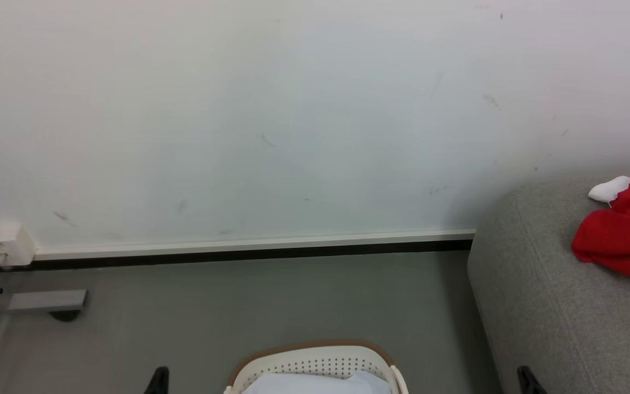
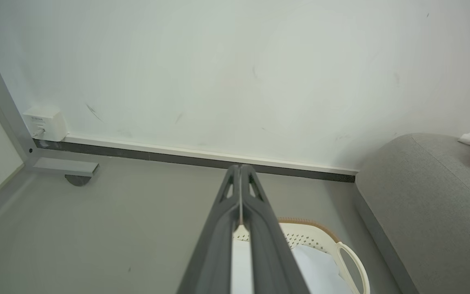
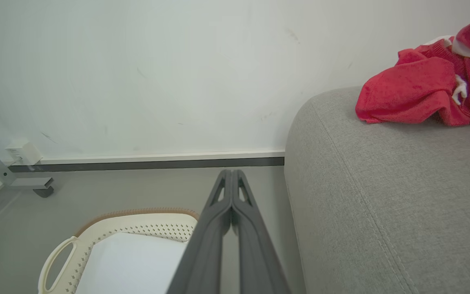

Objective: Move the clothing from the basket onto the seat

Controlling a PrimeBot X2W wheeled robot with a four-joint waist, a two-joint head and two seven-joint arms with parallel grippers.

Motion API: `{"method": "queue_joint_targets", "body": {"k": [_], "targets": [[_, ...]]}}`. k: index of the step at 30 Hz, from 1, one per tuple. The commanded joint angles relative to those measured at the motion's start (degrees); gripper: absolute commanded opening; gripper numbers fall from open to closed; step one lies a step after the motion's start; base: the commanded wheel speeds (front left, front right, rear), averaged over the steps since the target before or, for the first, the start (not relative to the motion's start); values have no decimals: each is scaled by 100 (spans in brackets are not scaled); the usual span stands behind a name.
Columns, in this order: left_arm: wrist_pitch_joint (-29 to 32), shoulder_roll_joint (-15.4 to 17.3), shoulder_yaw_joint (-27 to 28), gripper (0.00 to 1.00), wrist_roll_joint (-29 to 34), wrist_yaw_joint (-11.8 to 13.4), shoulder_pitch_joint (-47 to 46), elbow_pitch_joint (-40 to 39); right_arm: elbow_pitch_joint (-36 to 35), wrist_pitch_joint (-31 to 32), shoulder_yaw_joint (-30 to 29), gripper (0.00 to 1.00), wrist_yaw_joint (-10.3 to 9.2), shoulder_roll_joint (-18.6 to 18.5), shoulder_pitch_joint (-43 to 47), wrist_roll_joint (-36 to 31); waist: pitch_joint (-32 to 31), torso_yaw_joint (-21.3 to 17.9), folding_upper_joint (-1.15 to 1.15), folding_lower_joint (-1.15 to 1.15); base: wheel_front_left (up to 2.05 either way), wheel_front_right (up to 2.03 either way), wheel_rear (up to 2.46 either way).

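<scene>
Red clothing (image 1: 626, 230) with white trim lies heaped on the grey seat (image 1: 544, 295) at the right, with a white piece (image 1: 613, 189) at its far side. The right wrist view shows the same clothing (image 3: 418, 92) on the seat (image 3: 373, 196). The cream basket (image 1: 315, 368) stands on the floor at the bottom centre, a pale sheet inside it. My left gripper (image 2: 240, 168) is shut and empty, above the floor left of the basket (image 2: 320, 241). My right gripper (image 3: 231, 173) is shut and empty, between the basket (image 3: 108, 232) and the seat. Both dark tips, left (image 1: 158, 380) and right (image 1: 528, 379), poke up in the head view.
A white wall with a pale skirting board (image 1: 255, 243) runs behind. At the left stand a grey metal leg with a foot (image 1: 41, 301) and a white wall box (image 1: 4, 243). Grey floor (image 1: 249, 306) lies between the wall and the basket.
</scene>
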Motion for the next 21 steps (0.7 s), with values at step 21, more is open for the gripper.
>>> {"method": "queue_joint_targets", "body": {"k": [21], "targets": [[581,-10,193,0,-2185,41,-325,-249,-316,565,-297,0,-2,-29,-291,2174,60,47,0,0,0,0,0]]}}
